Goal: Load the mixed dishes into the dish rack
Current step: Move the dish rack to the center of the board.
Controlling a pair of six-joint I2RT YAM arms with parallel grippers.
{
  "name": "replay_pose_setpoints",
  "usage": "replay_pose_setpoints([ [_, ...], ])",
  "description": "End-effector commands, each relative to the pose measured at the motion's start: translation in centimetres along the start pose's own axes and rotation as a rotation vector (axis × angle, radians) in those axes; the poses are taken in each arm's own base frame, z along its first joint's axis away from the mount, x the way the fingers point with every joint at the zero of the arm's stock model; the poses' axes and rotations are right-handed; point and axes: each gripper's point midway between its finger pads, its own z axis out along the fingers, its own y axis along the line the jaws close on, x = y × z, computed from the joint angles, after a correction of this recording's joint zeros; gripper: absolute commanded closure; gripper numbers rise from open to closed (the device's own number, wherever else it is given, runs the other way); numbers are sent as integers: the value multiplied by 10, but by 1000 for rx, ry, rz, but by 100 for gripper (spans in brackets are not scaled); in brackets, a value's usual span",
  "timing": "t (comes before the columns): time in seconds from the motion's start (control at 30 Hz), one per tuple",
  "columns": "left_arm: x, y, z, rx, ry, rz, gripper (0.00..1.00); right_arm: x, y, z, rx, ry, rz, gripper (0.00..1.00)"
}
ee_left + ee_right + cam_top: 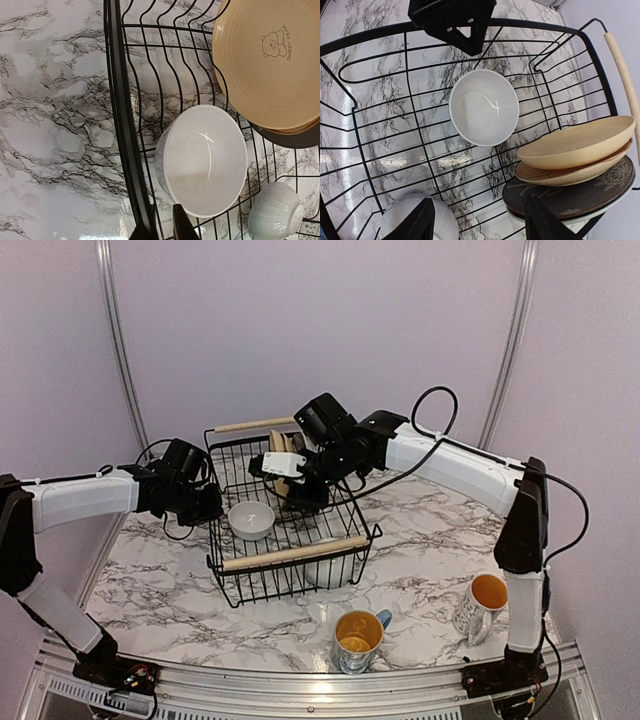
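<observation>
Dish rack [262,580] mid-table [420,540], marble margin all round; white bowl [251,519] inside by left rim. Left gripper [164,231] low at that rim, narrow, grip unclear. Right gripper [482,220] angled down over plates [575,145], wide, empty.

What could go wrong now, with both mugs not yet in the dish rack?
1. The open right hand hangs close above the leaning plates; a low move may tip them onto the white bowl.
2. The nearer mug and the right mug sit by the front edge of the table; a reaching arm might push one off.
</observation>
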Motion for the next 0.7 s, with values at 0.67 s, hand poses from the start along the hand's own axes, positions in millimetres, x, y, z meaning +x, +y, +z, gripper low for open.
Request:
replay_pose_setpoints([
  [0.67, 24, -148, 33, 335, 56, 208, 74, 67, -16, 62, -43, 181, 49, 41],
])
